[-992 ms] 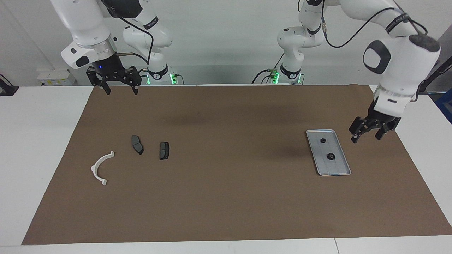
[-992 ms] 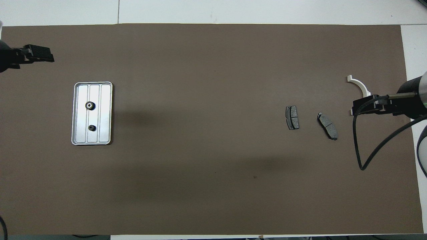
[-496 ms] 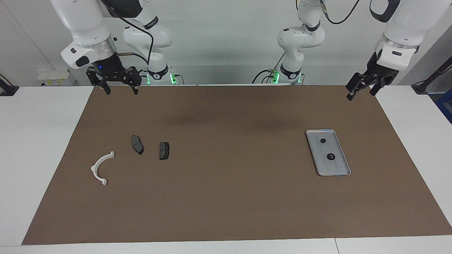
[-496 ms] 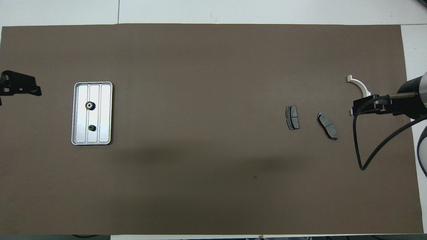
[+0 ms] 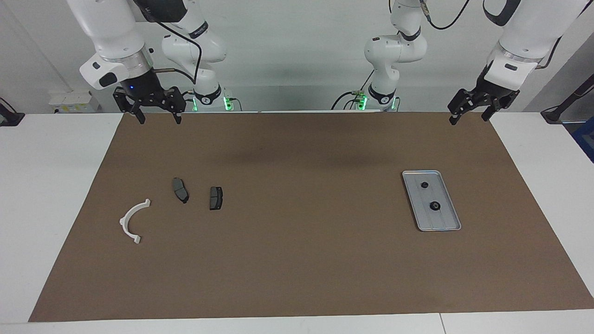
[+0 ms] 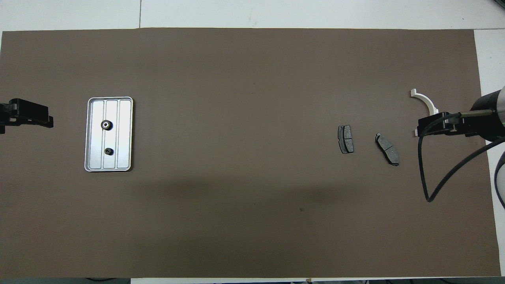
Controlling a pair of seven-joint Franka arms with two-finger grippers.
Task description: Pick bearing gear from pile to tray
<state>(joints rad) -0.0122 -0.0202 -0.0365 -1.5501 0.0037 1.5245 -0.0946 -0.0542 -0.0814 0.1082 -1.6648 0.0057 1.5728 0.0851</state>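
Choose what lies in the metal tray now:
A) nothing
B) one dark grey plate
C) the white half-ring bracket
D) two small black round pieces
D: two small black round pieces sit on the ribbed base of the tray.

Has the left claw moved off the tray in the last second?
Yes. The left claw was already high beside the tray; it has risen and drawn back toward the robots, now open and empty above the mat's edge.

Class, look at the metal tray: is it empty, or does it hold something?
Not empty. The tray holds two small black round pieces, a larger one and a smaller one, both lying on its ribbed base.
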